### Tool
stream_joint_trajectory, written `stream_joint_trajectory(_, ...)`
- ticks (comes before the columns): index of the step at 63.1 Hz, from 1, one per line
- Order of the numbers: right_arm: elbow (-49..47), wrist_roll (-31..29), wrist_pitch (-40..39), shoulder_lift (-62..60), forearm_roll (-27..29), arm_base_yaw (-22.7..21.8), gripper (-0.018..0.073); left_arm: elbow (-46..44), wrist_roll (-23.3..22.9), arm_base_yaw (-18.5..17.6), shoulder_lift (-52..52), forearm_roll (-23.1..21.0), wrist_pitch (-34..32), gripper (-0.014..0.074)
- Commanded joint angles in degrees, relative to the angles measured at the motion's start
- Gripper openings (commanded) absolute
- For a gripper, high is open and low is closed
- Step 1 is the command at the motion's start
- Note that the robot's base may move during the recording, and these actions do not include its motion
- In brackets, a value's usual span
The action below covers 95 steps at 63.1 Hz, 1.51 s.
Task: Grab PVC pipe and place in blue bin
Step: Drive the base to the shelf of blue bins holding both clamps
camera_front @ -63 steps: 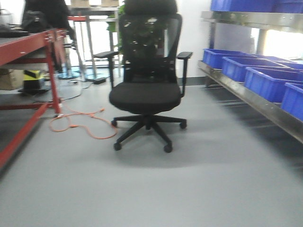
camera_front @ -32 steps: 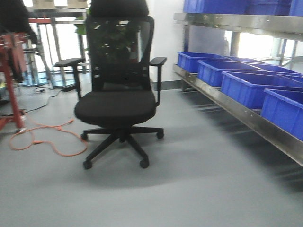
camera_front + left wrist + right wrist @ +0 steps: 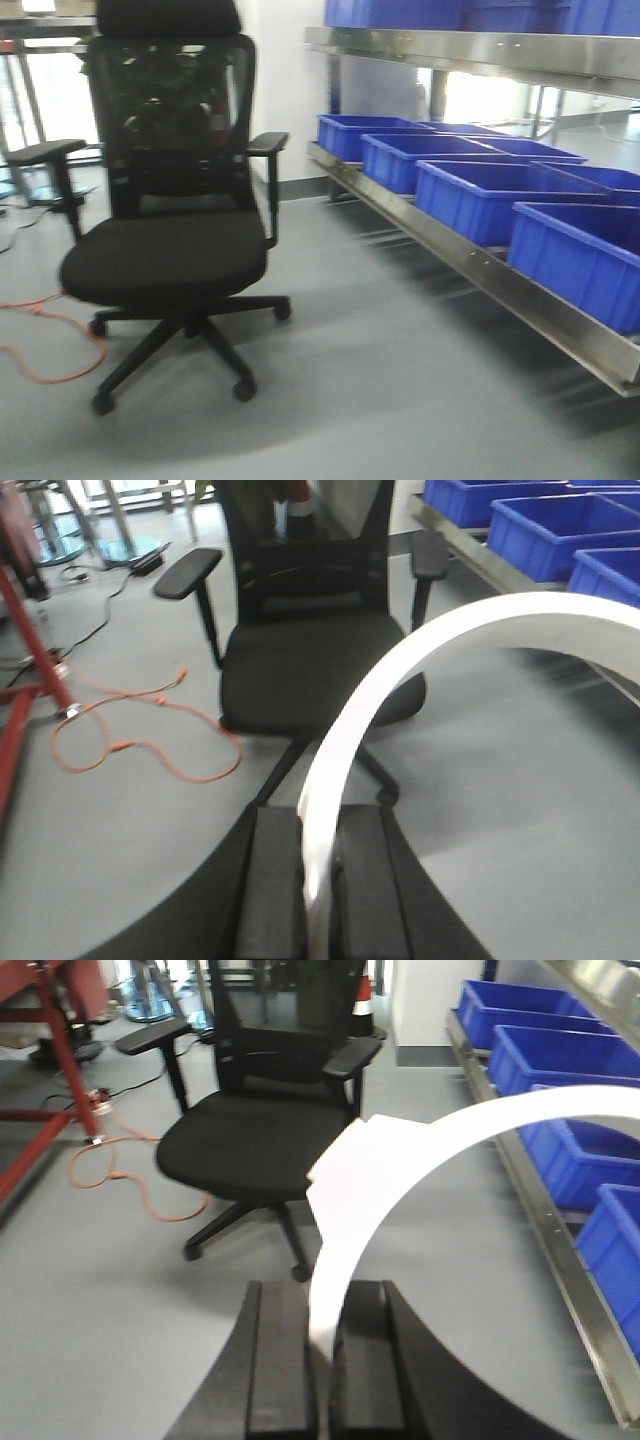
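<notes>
**Now gripping the pipe, bins waiting off to my right**

I am pinching the PVC pipe between my left gripper's closed jaws, its arc rising and curving rightward. My right gripper is clamping a white arc likewise. The blue bins are sitting on the shelf to my right. The office chair is standing ahead-left, seemingly off that path.

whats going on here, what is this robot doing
It is out on the open floor carrying parts. The left gripper is shut on a white curved PVC pipe, and the right gripper pinches a matching white piece; whether they are one part or two cannot be told. A black office chair stands ahead, with blue bins lined up on a steel shelf to its right. Nothing has gone into a bin yet.
</notes>
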Motion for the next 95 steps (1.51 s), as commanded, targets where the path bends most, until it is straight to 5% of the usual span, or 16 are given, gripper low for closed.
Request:
stream_joint_trajectory(1, 0.0, -0.2, -1.6, -0.1, -0.3, 0.1, -0.0154, -0.1, -0.1, -0.3, -0.3, -0.3, -1.3, -0.0111)
stream_joint_trajectory(95, 0.0, -0.2, -3.2, -0.1, -0.3, 0.1, -0.0154, -0.1, -0.1, -0.3, -0.3, -0.3, -1.3, -0.0111)
